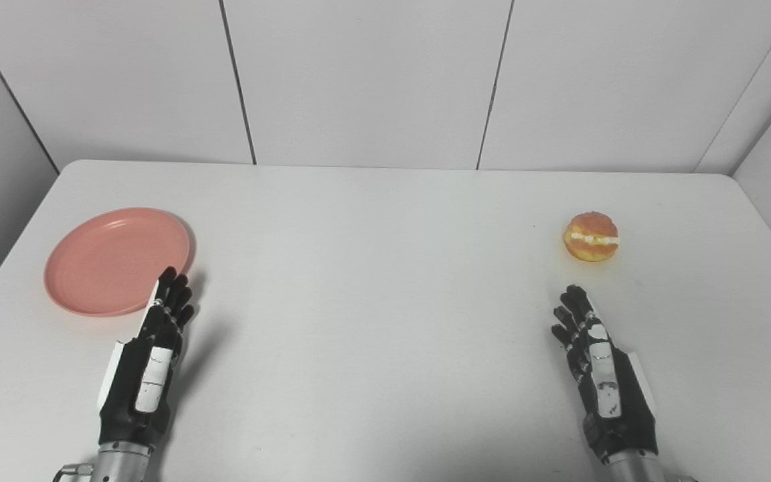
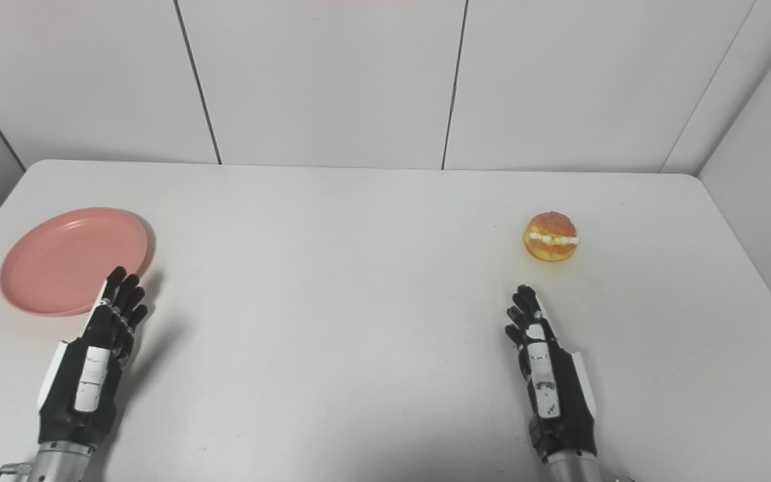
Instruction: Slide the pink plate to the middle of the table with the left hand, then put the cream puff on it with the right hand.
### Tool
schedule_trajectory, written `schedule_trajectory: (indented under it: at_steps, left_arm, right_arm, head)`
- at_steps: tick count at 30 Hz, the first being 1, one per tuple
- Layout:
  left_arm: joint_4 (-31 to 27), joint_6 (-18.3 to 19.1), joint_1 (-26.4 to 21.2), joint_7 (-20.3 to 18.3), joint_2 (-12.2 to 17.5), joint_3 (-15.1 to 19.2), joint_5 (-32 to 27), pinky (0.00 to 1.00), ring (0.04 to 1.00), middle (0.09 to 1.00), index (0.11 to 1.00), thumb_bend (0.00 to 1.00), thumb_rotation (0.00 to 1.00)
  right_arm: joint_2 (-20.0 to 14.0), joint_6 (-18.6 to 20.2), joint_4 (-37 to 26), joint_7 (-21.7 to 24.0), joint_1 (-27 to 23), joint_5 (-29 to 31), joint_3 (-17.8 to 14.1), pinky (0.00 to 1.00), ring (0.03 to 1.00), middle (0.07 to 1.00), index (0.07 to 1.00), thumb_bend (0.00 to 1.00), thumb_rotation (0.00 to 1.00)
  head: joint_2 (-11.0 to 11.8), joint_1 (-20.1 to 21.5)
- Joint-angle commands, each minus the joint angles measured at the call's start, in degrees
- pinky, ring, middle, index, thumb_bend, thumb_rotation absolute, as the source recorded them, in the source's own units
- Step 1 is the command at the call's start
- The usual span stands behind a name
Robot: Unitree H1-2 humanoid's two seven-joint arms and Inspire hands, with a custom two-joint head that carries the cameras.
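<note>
A round pink plate (image 1: 108,258) lies flat on the white table (image 1: 372,281) at the far left. My left hand (image 1: 151,355) is open, fingers stretched forward, with its fingertips over the plate's near right rim; I cannot tell whether they touch it. A golden cream puff (image 1: 591,236) with a white cream band sits on the table at the right. My right hand (image 1: 600,368) is open and empty, fingers straight, a short way in front of the puff and apart from it.
Grey wall panels (image 1: 365,80) stand right behind the table's far edge, and side walls close in at left and right. The table's rounded far corners show in both eye views.
</note>
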State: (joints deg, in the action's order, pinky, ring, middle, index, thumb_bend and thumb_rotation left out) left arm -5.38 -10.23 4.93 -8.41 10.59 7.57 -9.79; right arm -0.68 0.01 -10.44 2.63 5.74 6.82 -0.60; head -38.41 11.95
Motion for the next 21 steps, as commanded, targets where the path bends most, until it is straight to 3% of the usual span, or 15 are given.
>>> schedule_trajectory:
  at_steps: [1,21]
  left_arm:
    - [1.19,-0.69,0.24,-0.38,-0.87,-1.0,-0.33,1.0,1.0,1.0,1.0,0.91,0.88]
    - [0.98,-0.62,0.31,-0.53,-0.66,-1.05,-0.73,1.0,1.0,1.0,1.0,0.91,0.87]
  right_arm:
    - [-0.17,-1.82,-1.37,0.18,-0.5,0.09,-0.29,0.96,0.954,0.957,0.941,0.86,0.97]
    - [-0.1,-1.9,-1.62,0.23,-0.36,0.1,-0.2,0.95,0.951,0.955,0.939,0.87,0.97]
  head:
    - [-0.06,-0.2]
    - [-0.06,-0.18]
